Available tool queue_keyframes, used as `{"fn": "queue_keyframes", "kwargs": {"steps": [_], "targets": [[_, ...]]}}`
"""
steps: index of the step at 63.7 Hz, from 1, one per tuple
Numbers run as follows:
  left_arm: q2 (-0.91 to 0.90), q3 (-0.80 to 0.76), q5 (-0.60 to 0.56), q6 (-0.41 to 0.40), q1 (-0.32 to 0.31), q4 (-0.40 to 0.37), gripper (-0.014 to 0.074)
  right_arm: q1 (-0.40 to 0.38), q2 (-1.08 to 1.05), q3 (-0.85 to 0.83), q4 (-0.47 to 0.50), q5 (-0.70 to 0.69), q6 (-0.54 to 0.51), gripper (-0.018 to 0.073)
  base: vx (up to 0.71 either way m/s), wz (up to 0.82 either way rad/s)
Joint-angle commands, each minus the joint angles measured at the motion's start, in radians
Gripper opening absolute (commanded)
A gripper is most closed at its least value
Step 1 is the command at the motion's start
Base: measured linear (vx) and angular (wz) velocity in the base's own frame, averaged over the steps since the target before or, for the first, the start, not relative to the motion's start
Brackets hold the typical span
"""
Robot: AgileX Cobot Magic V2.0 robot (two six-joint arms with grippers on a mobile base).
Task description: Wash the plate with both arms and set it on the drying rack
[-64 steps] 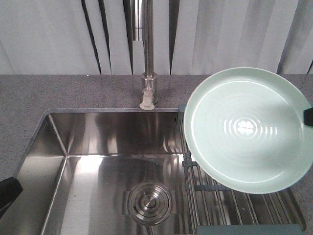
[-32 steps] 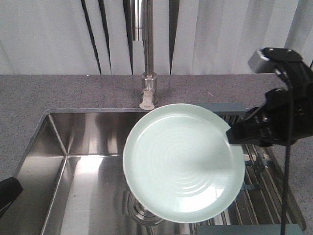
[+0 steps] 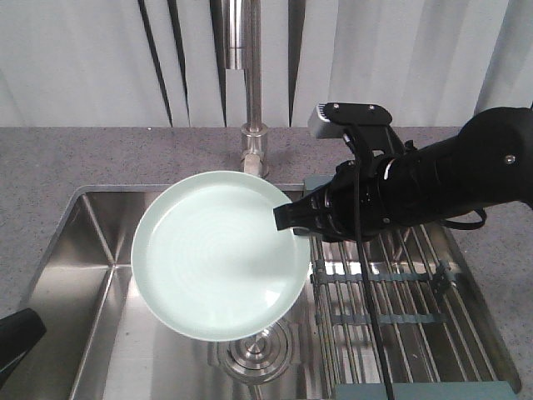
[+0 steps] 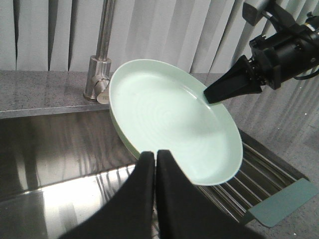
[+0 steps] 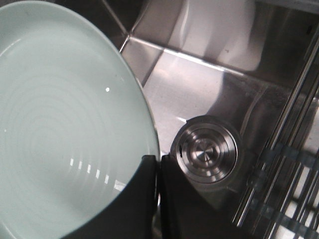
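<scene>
PLATE [image 3: 218,254]: tilted over sink [image 3: 92,250] middle, left of drying rack [image 3: 400,283] | RIGHT GRIPPER [image 3: 287,218]: clamped on plate's right rim | LEFT GRIPPER [image 4: 155,155]: fingers together, holding nothing, at sink's front-left corner

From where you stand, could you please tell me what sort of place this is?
Most likely a kitchen sink area: a stainless steel sink set in a grey countertop, a tall tap behind it, and a drying rack across the basin's right side.
</scene>
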Motion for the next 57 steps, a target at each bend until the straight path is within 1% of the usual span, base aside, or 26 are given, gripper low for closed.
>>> {"fn": "queue_keyframes", "kwargs": {"steps": [1,4,7,16,22,27,29,36,39,42,48,50,52,57], "targets": [[0.009,-0.024,0.01,-0.008,-0.008,-0.019,-0.0006,-0.003,-0.02,-0.066,0.004,-0.112,0.009,-0.0005,0.0,0.0],[0.009,-0.024,0.01,-0.008,-0.008,-0.019,-0.0006,-0.003,-0.013,-0.09,-0.019,-0.118,0.019,-0.0005,0.0,0.0],[0.009,-0.024,0.009,-0.008,-0.008,-0.019,-0.0006,-0.003,-0.009,-0.124,-0.067,-0.118,0.052,-0.0005,0.0,0.0],[0.009,-0.024,0.004,-0.007,-0.008,-0.019,-0.0006,-0.003,-0.006,-0.191,-0.283,-0.073,0.186,-0.0005,0.0,0.0],[0.009,-0.024,-0.002,-0.007,-0.007,-0.018,-0.0006,-0.003,-0.006,-0.221,-0.464,0.041,0.275,-0.0005,0.0,0.0],[0.009,-0.024,-0.004,-0.007,-0.007,-0.017,-0.0006,-0.003,-0.012,-0.228,-0.554,0.141,0.305,-0.0005,0.0,0.0],[0.009,-0.024,-0.004,-0.007,-0.007,-0.017,-0.0006,-0.003,-0.016,-0.228,-0.565,0.174,0.307,-0.0005,0.0,0.0],[0.009,-0.024,-0.004,-0.007,-0.007,-0.017,-0.0006,-0.003,-0.037,-0.228,-0.551,0.301,0.268,-0.0005,0.0,0.0],[0.009,-0.024,-0.004,-0.007,-0.007,-0.017,-0.0006,0.0,-0.049,-0.228,-0.526,0.343,0.249,-0.0005,0.0,0.0],[0.009,-0.024,-0.004,-0.007,-0.007,-0.017,-0.0006,0.0,-0.06,-0.228,-0.481,0.37,0.228,-0.0005,0.0,0.0],[0.009,-0.024,-0.004,-0.007,-0.007,-0.017,-0.0006,0.0,-0.072,-0.228,-0.352,0.393,0.184,-0.0005,0.0,0.0],[0.009,-0.024,-0.006,-0.007,-0.007,-0.017,-0.0006,0.0,-0.072,-0.228,-0.288,0.395,0.161,-0.0005,0.0,0.0],[0.009,-0.024,-0.01,-0.007,-0.007,-0.017,-0.0006,0.0,-0.067,-0.228,-0.228,0.384,0.14,-0.0005,0.0,0.0],[0.009,-0.024,-0.013,-0.007,-0.007,-0.017,-0.0006,0.0,-0.047,-0.228,-0.125,0.325,0.095,-0.0005,0.0,0.0]]}}
